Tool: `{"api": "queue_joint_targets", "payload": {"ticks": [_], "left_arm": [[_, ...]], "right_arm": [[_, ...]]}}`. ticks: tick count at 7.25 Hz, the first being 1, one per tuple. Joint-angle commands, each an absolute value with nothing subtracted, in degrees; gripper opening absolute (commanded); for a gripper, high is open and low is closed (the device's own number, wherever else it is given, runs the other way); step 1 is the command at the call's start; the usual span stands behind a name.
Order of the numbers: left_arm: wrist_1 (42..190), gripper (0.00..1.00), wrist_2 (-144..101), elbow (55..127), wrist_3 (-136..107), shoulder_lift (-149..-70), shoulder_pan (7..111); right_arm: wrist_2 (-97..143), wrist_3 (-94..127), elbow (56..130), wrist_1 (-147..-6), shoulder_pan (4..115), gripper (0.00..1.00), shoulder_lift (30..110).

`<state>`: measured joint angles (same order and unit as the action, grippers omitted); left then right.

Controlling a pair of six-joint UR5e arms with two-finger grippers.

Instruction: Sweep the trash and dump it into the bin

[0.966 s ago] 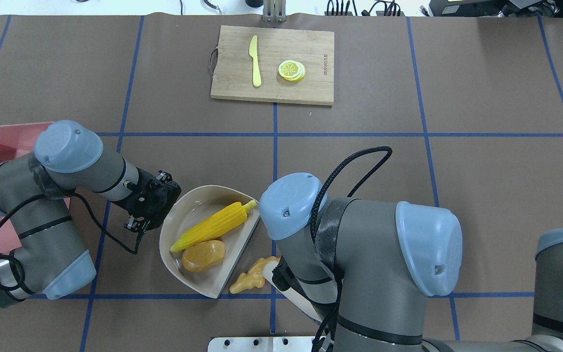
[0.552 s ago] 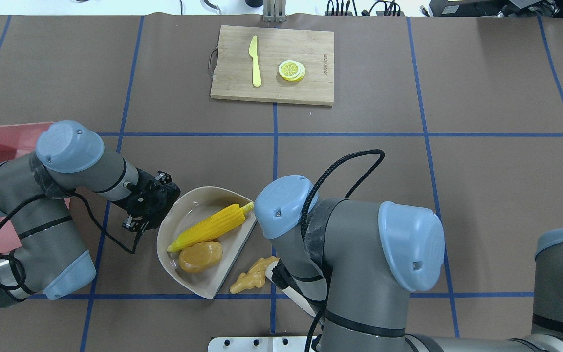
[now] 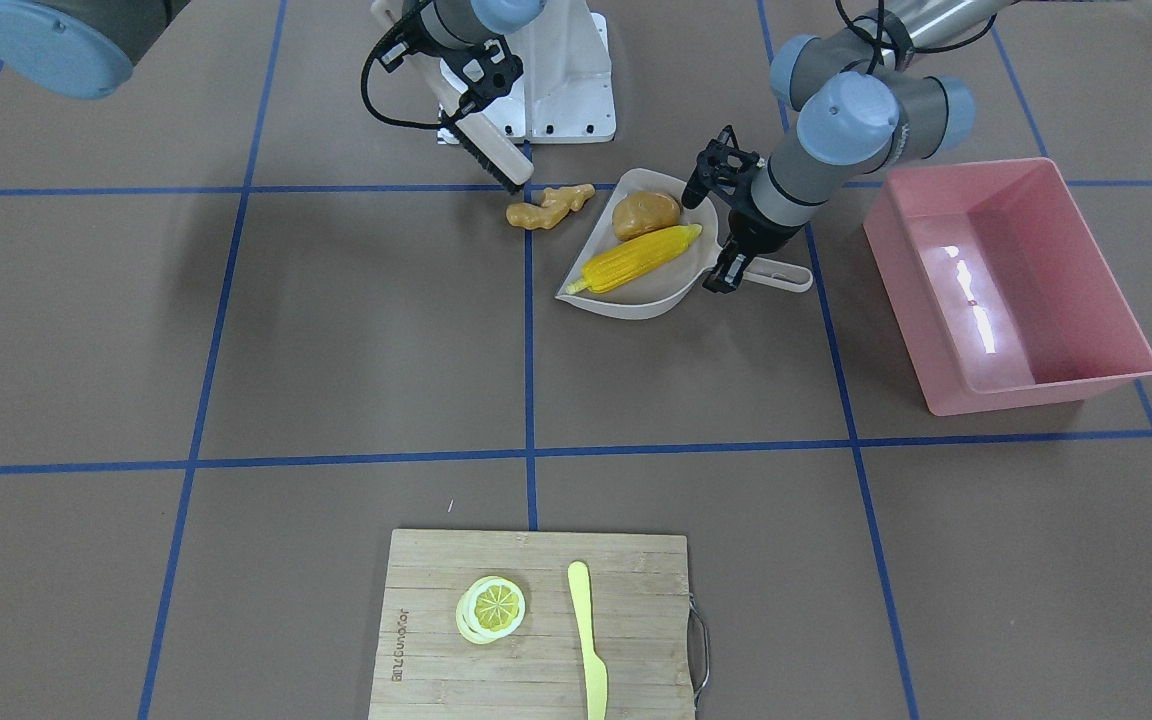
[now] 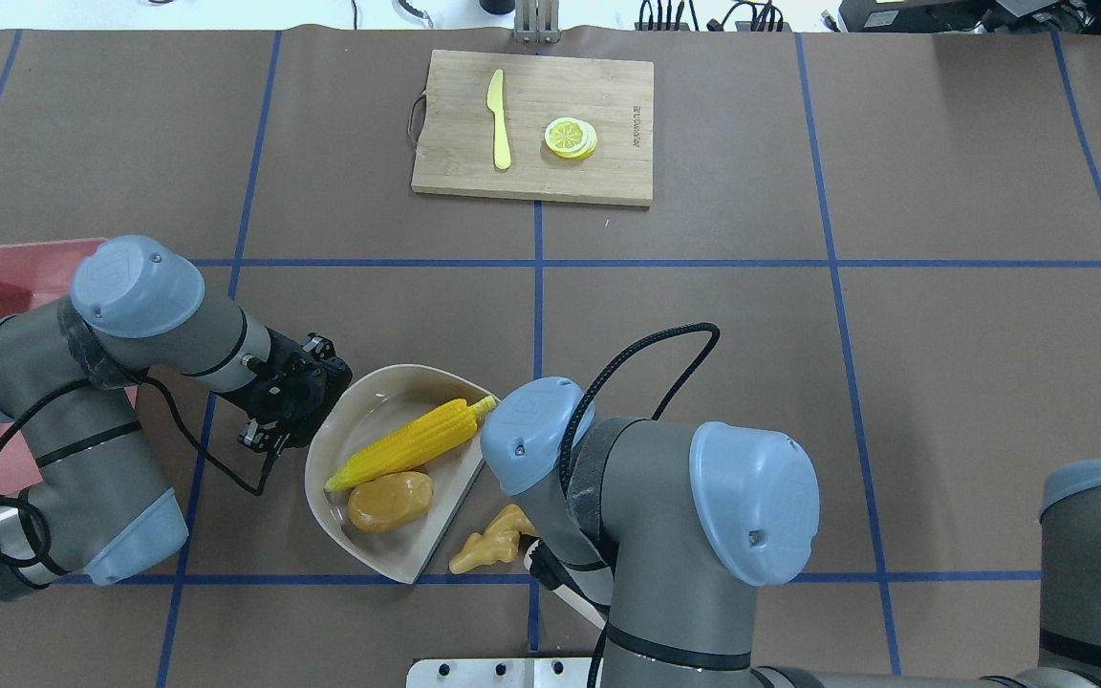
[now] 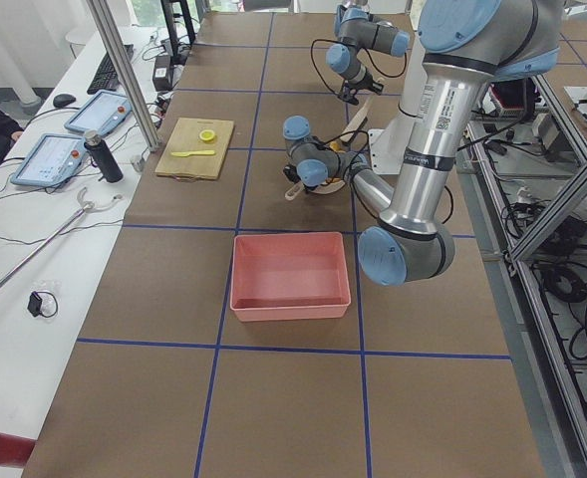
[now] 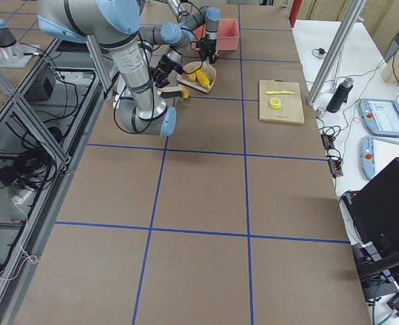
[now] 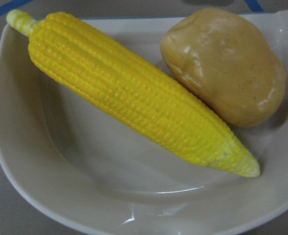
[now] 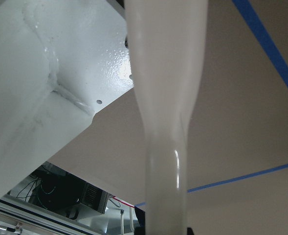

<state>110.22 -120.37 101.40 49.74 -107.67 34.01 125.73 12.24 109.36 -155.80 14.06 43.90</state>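
A beige dustpan (image 4: 364, 413) lies tilted on the table with the yellow corn cob (image 4: 409, 444) and the tan potato (image 4: 390, 500) inside it. In the left wrist view the corn (image 7: 134, 93) and potato (image 7: 227, 63) lie side by side. My left gripper (image 3: 731, 268) is shut on the dustpan's handle (image 3: 781, 275). The knobbly ginger root (image 3: 548, 207) lies on the table just outside the pan's open edge. My right gripper (image 3: 476, 75) is shut on a brush, whose dark bristles (image 3: 508, 178) stand next to the ginger. The pink bin (image 3: 896, 240) is beyond the left arm.
A wooden cutting board (image 4: 608, 105) at the far middle carries a pale yellow knife (image 4: 498, 119) and a lemon slice (image 4: 570, 137). The robot's white base plate (image 3: 566, 100) sits close behind the brush. The right arm's elbow (image 4: 751, 516) hangs over the near table.
The right arm has swung leftward over the table. The dustpan with its load has shifted slightly left. The left gripper kept its hold.
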Motion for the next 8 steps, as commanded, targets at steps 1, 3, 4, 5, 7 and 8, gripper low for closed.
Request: {"api": "queue_joint_targets", "payload": {"ticks": [1,3,4,5,7,8], "left_arm": [[110.2,0.00,-120.1,101.3,49.7,-107.7,34.0],[110.2,0.00,-120.1,101.3,49.7,-107.7,34.0],[110.2,0.00,-120.1,101.3,49.7,-107.7,34.0],[110.2,0.00,-120.1,101.3,49.7,-107.7,34.0],[110.2,0.00,-120.1,101.3,49.7,-107.7,34.0],[110.2,0.00,-120.1,101.3,49.7,-107.8,34.0]], "right_arm": [[125.5,11.4,107.1,-153.2,13.6,0.00,44.0],[125.0,11.3,106.6,-153.0,13.8,0.00,43.1],[124.9,11.3,106.6,-153.0,13.8,0.00,42.5],[124.9,11.3,106.4,-152.8,13.8,0.00,42.5],[124.5,11.5,105.2,-148.8,13.8,0.00,42.6],[124.5,12.0,103.9,-146.9,13.9,0.00,42.3]]}}
